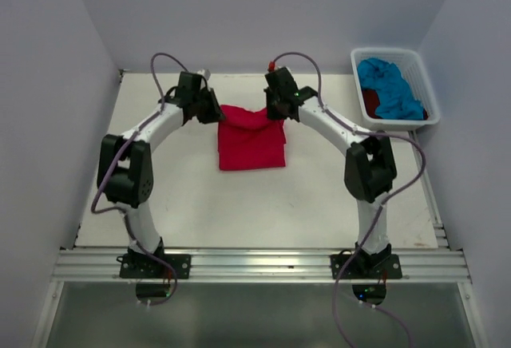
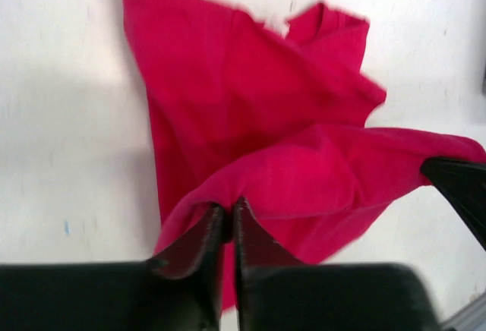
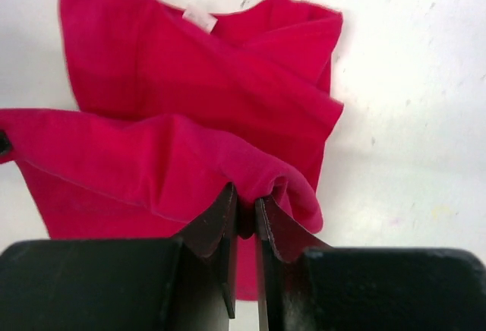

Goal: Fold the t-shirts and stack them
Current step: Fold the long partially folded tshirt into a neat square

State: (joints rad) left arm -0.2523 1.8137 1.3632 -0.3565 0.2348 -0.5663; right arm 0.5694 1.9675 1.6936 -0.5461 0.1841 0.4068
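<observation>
The bright red-pink t-shirt (image 1: pixel 251 142) lies partly folded on the white table, between the two arms. My left gripper (image 1: pixel 214 112) is at its far left corner and my right gripper (image 1: pixel 279 112) at its far right corner. In the left wrist view the left gripper (image 2: pixel 228 213) is shut on a raised edge of the shirt (image 2: pixel 250 103). In the right wrist view the right gripper (image 3: pixel 245 206) pinches the other end of that same lifted edge of the shirt (image 3: pixel 190 96). A turquoise blue t-shirt (image 1: pixel 391 85) and a dark red one (image 1: pixel 370 100) lie bunched in the basket.
The white plastic basket (image 1: pixel 399 124) stands at the back right corner of the table. Light walls close in the table on the left, back and right. An aluminium rail (image 1: pixel 255 264) runs along the near edge by the arm bases.
</observation>
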